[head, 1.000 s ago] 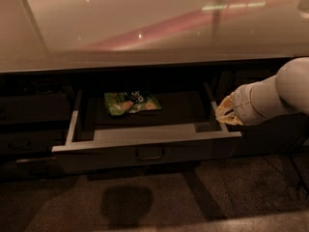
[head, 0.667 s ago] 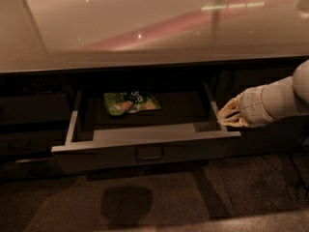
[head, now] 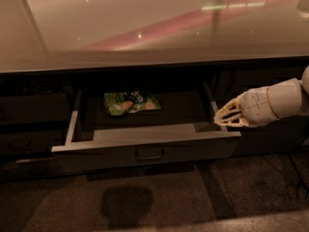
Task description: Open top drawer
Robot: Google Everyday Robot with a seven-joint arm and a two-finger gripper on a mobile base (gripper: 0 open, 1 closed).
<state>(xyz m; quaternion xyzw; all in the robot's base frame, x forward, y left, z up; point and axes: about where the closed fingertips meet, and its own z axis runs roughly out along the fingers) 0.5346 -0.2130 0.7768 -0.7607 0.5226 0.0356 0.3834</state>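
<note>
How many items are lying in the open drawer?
1: a green snack bag, back left in the top drawer. The shadowed rear could hide more. The pincer reaches over the drawer's right wall.

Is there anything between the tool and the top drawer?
Nothing visible. The tool is close beside the right front corner of the top drawer, its fingertips over the right wall, with no object between them. The top drawer already stands open.

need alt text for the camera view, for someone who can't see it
The top drawer under a glossy counter stands open, with a green snack bag lying flat near its back. The robot's pale pincer reaches over the drawer's right wall, near the front corner.
</note>
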